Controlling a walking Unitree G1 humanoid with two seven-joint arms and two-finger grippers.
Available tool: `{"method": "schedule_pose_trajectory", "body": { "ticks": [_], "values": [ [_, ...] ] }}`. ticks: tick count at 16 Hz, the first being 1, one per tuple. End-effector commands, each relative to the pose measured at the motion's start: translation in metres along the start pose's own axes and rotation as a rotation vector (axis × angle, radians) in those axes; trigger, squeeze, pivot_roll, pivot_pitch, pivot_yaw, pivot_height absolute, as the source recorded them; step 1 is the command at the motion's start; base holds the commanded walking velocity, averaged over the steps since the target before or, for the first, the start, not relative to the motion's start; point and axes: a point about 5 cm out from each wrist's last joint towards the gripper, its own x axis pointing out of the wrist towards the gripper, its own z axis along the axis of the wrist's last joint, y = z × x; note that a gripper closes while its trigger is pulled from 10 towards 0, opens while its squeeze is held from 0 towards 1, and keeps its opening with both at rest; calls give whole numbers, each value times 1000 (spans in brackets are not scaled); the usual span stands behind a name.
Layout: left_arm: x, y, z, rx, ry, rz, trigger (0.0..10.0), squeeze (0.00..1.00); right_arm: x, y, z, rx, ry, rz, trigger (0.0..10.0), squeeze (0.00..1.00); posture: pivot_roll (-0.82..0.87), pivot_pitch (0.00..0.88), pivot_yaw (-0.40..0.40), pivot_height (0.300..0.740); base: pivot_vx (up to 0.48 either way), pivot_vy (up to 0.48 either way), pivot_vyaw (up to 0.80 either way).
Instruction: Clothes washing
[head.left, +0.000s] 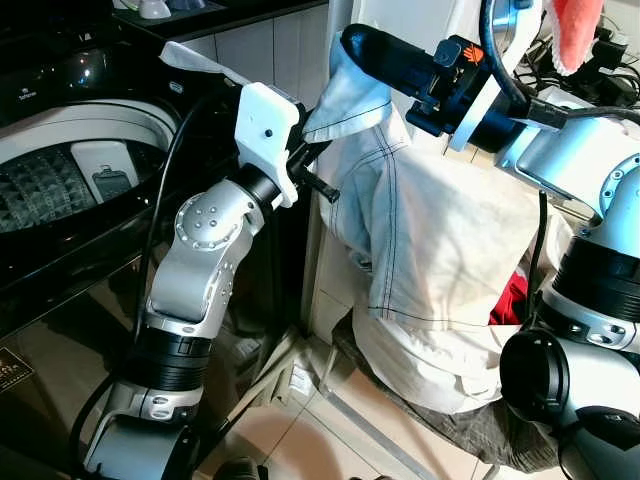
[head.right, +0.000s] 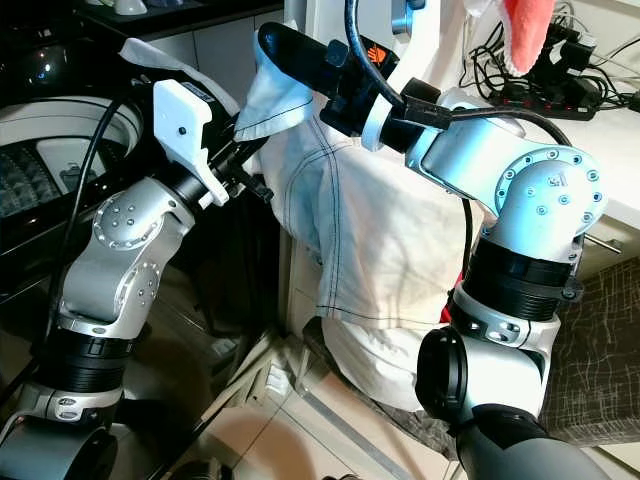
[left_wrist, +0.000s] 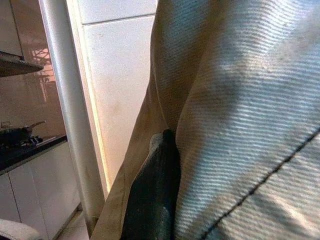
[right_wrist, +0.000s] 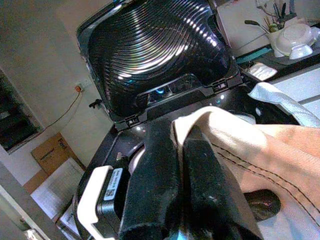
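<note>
A white garment with dark stitching (head.left: 440, 230) hangs in front of me, held up by both grippers. My right gripper (head.left: 352, 44) is shut on its top edge, high and just right of the washer; the cloth is pinched between its black fingers (right_wrist: 165, 165). My left gripper (head.left: 316, 168) sits lower, at the garment's left edge, with the cloth folded over one black finger (left_wrist: 152, 195). The top-loading washing machine (head.left: 110, 120) stands at my left with its drum (head.left: 50, 185) uncovered and its dark lid (right_wrist: 155, 45) raised.
Below the hanging garment lie a red item (head.left: 512, 300) and grey-brown cloth (head.left: 470, 425). A white tiled cabinet (head.left: 260, 45) stands behind the washer. A power strip with cables (head.right: 560, 95) lies on the counter at right. Tiled floor (head.left: 300, 420) shows below.
</note>
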Motion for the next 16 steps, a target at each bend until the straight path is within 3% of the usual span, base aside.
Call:
{"method": "schedule_pose_trajectory", "body": {
  "ticks": [1,2,4,5,6,7,9,10,11,12,14,15,16],
  "values": [
    [-1,4,0,8,15,17,0,0,-4,1,3,-17,-20,-6,10000,612,24,0,-72,740,0,0,0],
    [-2,9,-3,24,37,45,0,0,-7,0,5,-7,-35,-4,10000,1000,25,0,-73,740,0,0,0],
    [-3,17,-11,52,93,93,0,0,-12,1,6,-20,-56,-7,10000,1000,28,0,-78,740,0,0,0],
    [-5,23,-19,70,154,120,0,0,-15,6,6,-69,-68,15,10000,475,27,0,-75,740,0,0,0],
    [-7,26,-25,82,196,137,0,0,-17,10,6,-105,-75,34,10000,475,27,0,-75,740,0,0,0],
    [2,63,-20,224,244,258,0,0,-23,26,3,-166,-72,125,10000,0,27,0,-68,740,0,0,0],
    [14,98,5,371,210,376,0,0,-24,31,-2,-188,-49,160,10000,0,27,0,-68,740,0,0,0],
    [23,126,42,518,148,504,0,0,-24,31,-5,-196,-31,158,10000,0,35,0,-66,740,0,0,0],
    [27,163,117,733,-9,733,0,0,-22,30,-11,-207,-6,146,10000,0,29,0,-57,740,0,0,0],
    [25,172,147,813,-78,841,0,0,-21,29,-13,-217,0,139,10000,0,26,0,-52,740,0,0,0],
    [19,180,186,972,-176,1001,0,0,-21,32,-19,-242,11,133,10000,0,16,0,-44,740,0,0,0],
    [19,180,186,972,-176,1001,0,0,-21,32,-19,-242,11,133,10000,0,16,0,-44,740,0,0,0],
    [16,185,180,1024,-146,1046,0,0,-22,34,-24,-255,21,139,10000,0,7,0,-38,740,0,0,0]
  ]
}}
